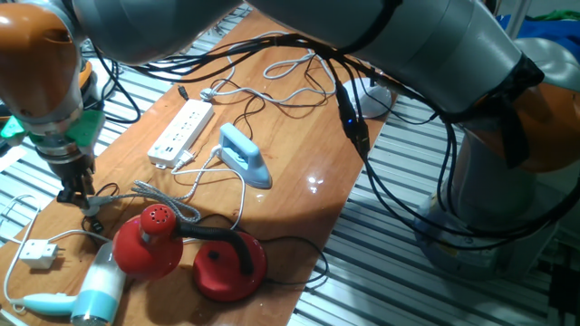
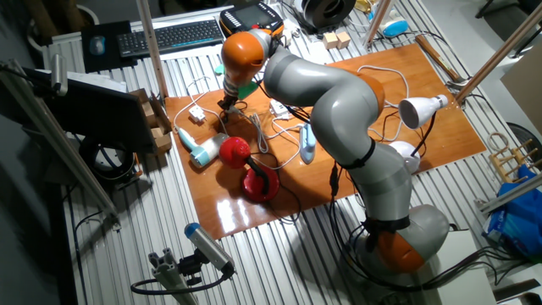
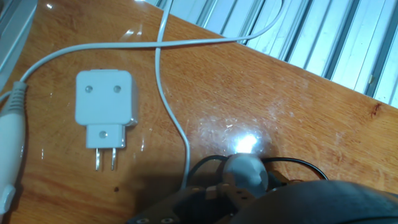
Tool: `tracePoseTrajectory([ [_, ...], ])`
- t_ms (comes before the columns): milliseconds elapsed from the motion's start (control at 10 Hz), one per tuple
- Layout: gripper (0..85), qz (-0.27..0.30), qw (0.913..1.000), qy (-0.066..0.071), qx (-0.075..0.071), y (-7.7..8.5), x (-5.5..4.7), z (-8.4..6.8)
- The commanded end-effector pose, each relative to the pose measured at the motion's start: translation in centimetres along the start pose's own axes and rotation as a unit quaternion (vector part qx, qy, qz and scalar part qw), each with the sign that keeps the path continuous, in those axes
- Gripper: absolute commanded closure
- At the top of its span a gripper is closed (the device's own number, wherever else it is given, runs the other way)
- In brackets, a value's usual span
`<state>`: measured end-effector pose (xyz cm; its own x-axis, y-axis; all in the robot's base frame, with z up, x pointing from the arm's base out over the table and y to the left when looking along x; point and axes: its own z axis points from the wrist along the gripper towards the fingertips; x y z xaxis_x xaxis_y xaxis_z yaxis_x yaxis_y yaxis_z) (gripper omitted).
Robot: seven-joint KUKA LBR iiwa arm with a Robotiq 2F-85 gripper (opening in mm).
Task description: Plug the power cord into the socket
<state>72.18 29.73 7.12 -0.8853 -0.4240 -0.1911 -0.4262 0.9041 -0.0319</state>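
Note:
The light-blue iron (image 1: pixel 246 158) lies in the middle of the wooden table. Its braided whitish-grey power cord (image 1: pixel 172 205) runs left towards my gripper. The socket, a long white power strip (image 1: pixel 181 132), lies beyond the iron at the back. My gripper (image 1: pixel 78 193) is down at the table's left end, far from the strip. In the hand view a small rounded grey-white plug (image 3: pixel 245 172) sits right at my dark, blurred fingertips (image 3: pixel 208 191), with a thin black cord (image 3: pixel 292 163) looping beside it. I cannot tell whether the jaws are closed on the plug.
A white boxy plug adapter (image 3: pixel 104 107) with its white cord (image 3: pixel 171 118) lies just left of my gripper. A red round appliance (image 1: pixel 145 241), a red base (image 1: pixel 225 264) and a light-blue hair dryer (image 1: pixel 94 292) lie at the front. The table's edge (image 3: pixel 323 71) is close.

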Motion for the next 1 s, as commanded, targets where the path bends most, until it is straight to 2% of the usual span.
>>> tracePoseTrajectory([
  [0,34.0,0.000,1.0000,0.000,-0.001,0.01,0.01,0.01],
  [300,34.0,-0.001,1.0000,0.001,0.003,0.01,0.01,0.01],
  [600,34.0,0.001,1.0000,0.003,-0.006,0.01,0.01,0.01],
  [900,34.0,-0.001,1.0000,0.006,0.004,0.01,0.01,0.01],
])
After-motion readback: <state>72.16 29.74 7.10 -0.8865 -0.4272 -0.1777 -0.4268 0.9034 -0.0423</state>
